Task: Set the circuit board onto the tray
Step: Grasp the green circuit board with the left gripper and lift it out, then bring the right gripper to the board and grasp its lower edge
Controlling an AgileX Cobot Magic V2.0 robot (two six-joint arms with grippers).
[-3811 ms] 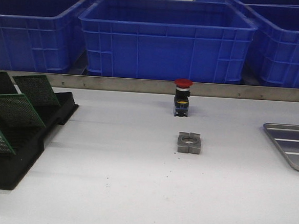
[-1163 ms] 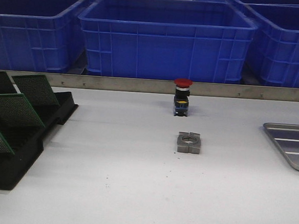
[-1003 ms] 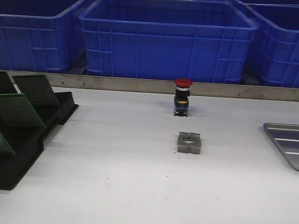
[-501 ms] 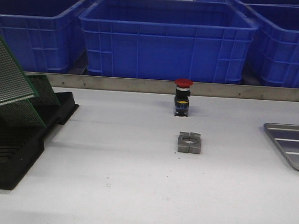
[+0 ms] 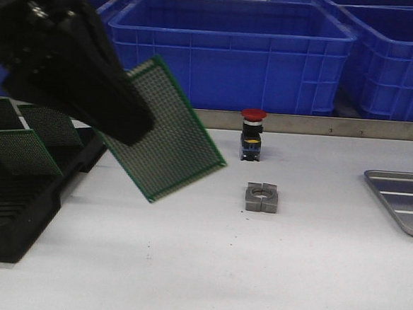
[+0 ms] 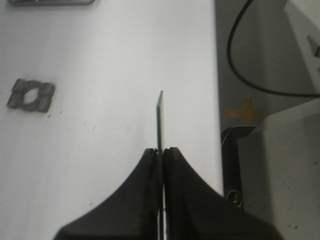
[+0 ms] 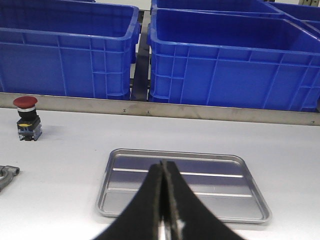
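Blue bins (image 5: 231,54) ran along the far edge behind a metal strip, out of the work zone, prob just storage. White table (image 5: 205,268) carried everything else.

Black slotted rack (image 5: 18,206) sat at the near left, w/ other green boards (image 5: 19,152) leaning in its slots so they stayed apart and grabbable by an edge.

L arm (image 5: 64,60) came in from upper left, dark and blurred. Left gripper (image 6: 160,152) was clamped on the circuit board (image 5: 168,142): wrist view showed both fingers (image 6: 175,165) pinching the board edge-on w/ no gap, thin green edge sticking out beyond the tips. Edge pinch likely kept the perforated faces clear. Board hung tilted in the air, clear of the table, just right of the rack, well left of the target.

Tray (image 5: 405,201) lay flat at the far right edge, only partly in front view; right wrist cam showed it whole and bare (image 7: 182,185), ribs lengthwise. Judged: carry phase, most of the sideways travel still to do.

Right gripper (image 7: 164,200) had fingers pressed together holding nothing, parked over the near side of the tray, prob idle; may need to move off before the drop.

2 small items sat mid-table near the likely path: red-capped push button (image 5: 251,135) upright, grey metal block (image 5: 261,198) w/ a round hole nearer. Board looked high enough to pass over, cannot confirm.
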